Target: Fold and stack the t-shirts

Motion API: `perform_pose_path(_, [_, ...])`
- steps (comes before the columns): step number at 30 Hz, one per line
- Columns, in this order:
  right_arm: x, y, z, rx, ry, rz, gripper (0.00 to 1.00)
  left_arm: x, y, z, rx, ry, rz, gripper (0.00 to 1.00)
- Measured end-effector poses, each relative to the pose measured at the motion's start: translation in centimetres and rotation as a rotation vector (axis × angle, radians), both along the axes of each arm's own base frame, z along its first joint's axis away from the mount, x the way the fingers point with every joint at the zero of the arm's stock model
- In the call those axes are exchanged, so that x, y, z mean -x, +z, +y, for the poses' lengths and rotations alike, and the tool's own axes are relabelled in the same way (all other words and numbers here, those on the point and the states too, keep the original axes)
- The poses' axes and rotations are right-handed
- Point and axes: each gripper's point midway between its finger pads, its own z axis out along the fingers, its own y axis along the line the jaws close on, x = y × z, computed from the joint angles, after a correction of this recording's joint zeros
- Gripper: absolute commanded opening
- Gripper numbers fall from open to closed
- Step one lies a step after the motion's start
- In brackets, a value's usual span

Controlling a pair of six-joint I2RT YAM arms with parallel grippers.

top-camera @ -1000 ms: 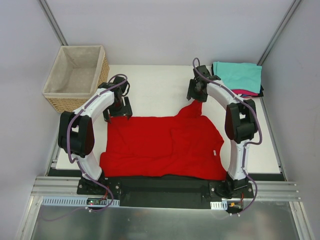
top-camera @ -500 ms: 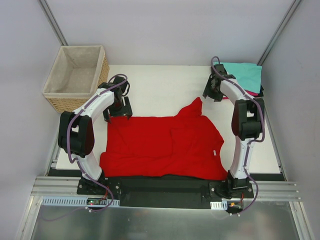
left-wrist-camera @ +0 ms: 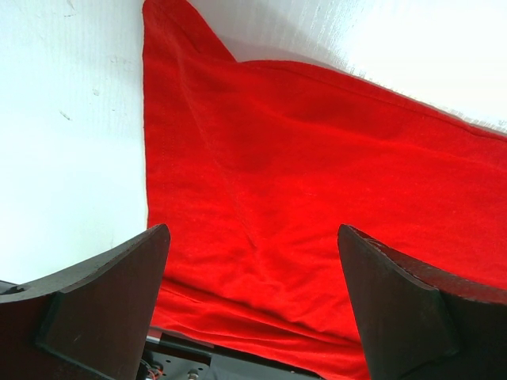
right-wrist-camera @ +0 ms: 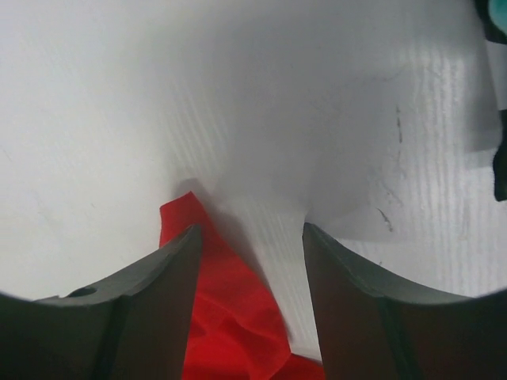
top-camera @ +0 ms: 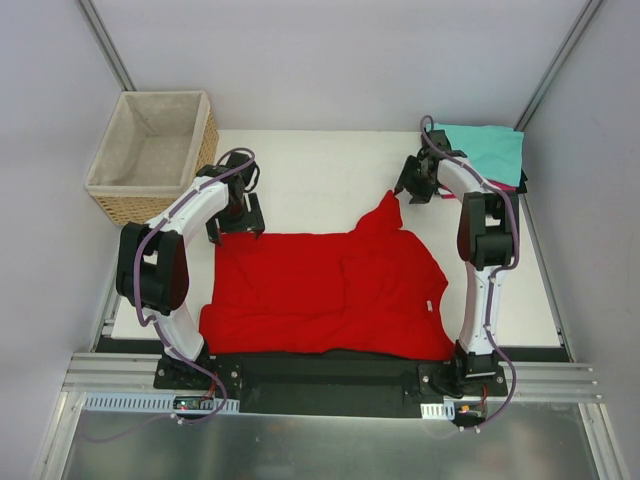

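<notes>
Red shirt (top-camera: pixel 330 295) lies spread and unfolded on the near table (top-camera: pixel 320 165), so by my reckoning its folding is all ahead; folded pile (top-camera: pixel 480 150), teal on top, sits far right. Left claw (top-camera: pixel 237 222) and right claw (top-camera: pixel 410 185) both stand spread, empty

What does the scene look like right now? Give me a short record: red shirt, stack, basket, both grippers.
red shirt: spread on the table, not folded, one sleeve pointing away from the arms
stack: far right corner, teal on top, pink edge beneath
basket: far left corner
left gripper: open, near the red shirt's far left corner, holding nothing
right gripper: open, by the sleeve tip, holding nothing
</notes>
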Motion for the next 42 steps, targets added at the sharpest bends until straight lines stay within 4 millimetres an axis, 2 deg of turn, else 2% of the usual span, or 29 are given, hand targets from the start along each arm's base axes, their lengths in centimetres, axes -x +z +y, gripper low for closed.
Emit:
perform_pose_path(6, [-0.2,0.1,0.7,-0.046,0.000,-0.005,0.58,0.0,0.0,0.0,0.000,0.000,0.001,0.88])
perform_pose_path(27, [-1.1,0.2,0.8,-0.100,-0.047,-0.032,0.58,0.0,0.0,0.0,-0.001,0.000,0.001,0.88])
perform_pose_path(42, [-1.6,0.7,1.8,-0.162,-0.040,-0.050,0.58,0.0,0.0,0.0,-0.001,-0.001,0.001,0.88])
